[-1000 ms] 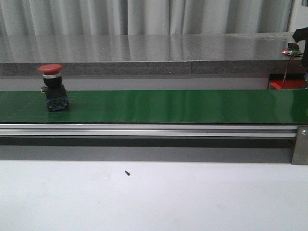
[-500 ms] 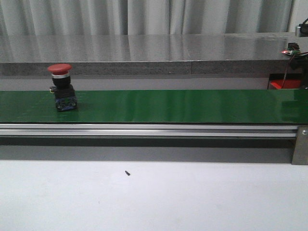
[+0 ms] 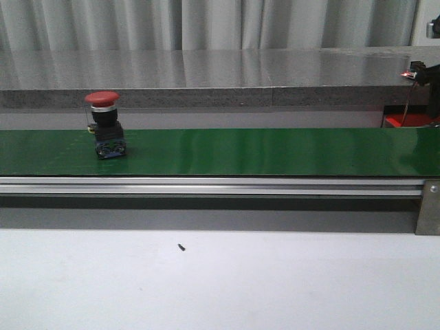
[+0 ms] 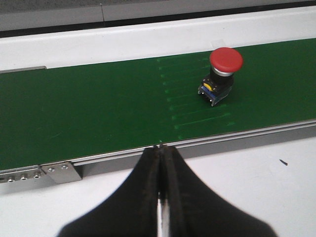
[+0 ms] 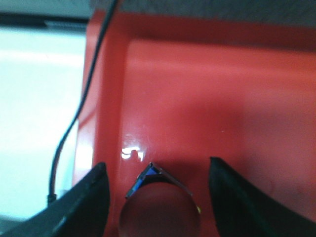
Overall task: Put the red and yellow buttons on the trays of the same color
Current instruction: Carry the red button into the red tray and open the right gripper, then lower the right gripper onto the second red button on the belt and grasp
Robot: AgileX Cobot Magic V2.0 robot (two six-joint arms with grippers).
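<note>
Left wrist view showed the left gripper [image 4: 160, 153] with fingers pressed together, a red button [image 4: 220, 75] upright on the green belt [image 4: 98, 108] well beyond the fingertips. The right gripper [image 5: 157, 170] had fingers apart above the red tray [image 5: 207, 89], another red button [image 5: 159, 210] between them; contact could not be confirmed.

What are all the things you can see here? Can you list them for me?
Red button: one, red cap on a black base, upright on the belt's left part.
Second red button: one, on the red tray, between the right tool's fingers.
Red tray: one, under the right tool.
Conveyor belt: one, green, across the middle.
Table: one, white, in front.
Black speck: one, on the table.
Left tool: black, shut.
Right tool: black, open.
</note>
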